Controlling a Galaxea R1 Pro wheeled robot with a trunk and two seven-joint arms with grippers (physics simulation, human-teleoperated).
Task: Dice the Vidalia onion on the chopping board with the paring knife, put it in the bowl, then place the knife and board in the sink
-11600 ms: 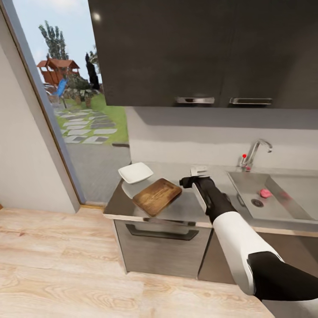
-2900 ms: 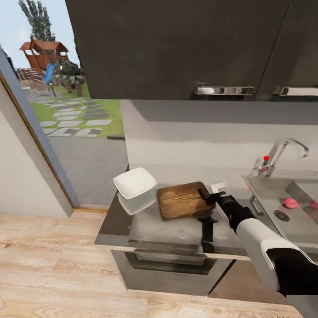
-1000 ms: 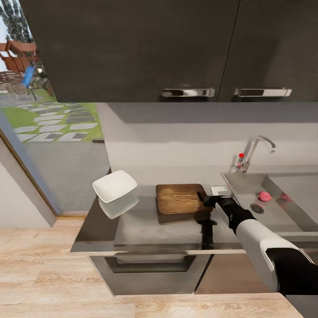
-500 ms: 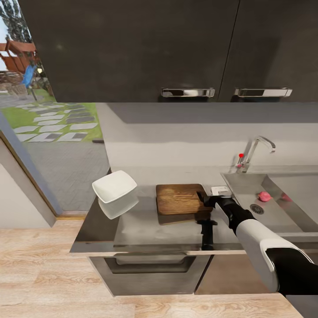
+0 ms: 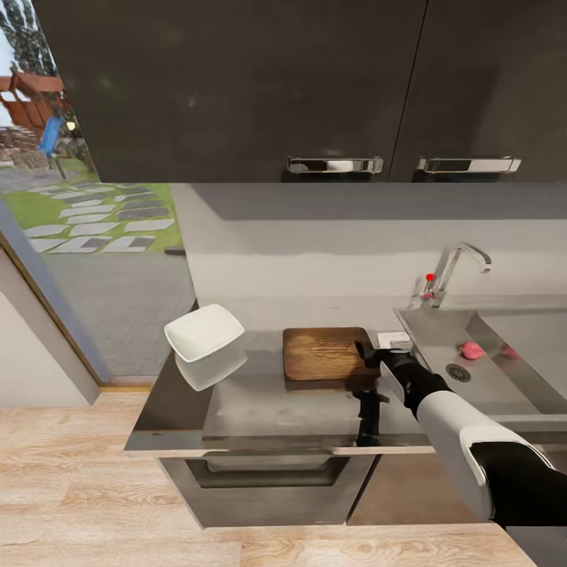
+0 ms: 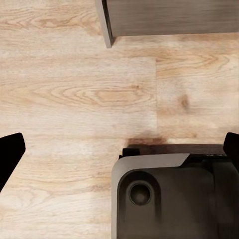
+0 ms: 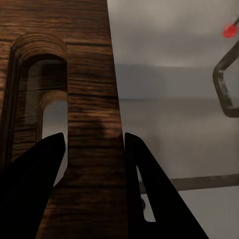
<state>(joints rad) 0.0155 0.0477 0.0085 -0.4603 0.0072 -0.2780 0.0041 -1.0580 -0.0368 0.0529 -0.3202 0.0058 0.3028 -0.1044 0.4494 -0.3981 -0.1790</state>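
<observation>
The dark brown chopping board (image 5: 323, 353) is held just above the glossy grey countertop (image 5: 260, 405), between the white bowl (image 5: 204, 332) and the sink (image 5: 441, 335). My right gripper (image 5: 368, 356) is shut on the board's end nearest the sink. In the right wrist view the black fingers (image 7: 32, 191) flank the board's slotted handle end (image 7: 92, 124). The pinkish Vidalia onion (image 5: 471, 350) rests in the sink basin beside the drain. My left gripper (image 6: 119, 152) is open over the wooden floor. The paring knife is hidden.
A chrome tap (image 5: 455, 264) with a red knob (image 7: 229, 31) stands behind the sink. A small white block (image 5: 392, 339) sits by the sink's edge. Dark wall cabinets (image 5: 315, 87) hang overhead. The countertop ends left of the bowl, beside a large window.
The camera has come closer to the counter since the oldest frames. In the last half second my right gripper has drawn the chopping board a little toward the sink.
</observation>
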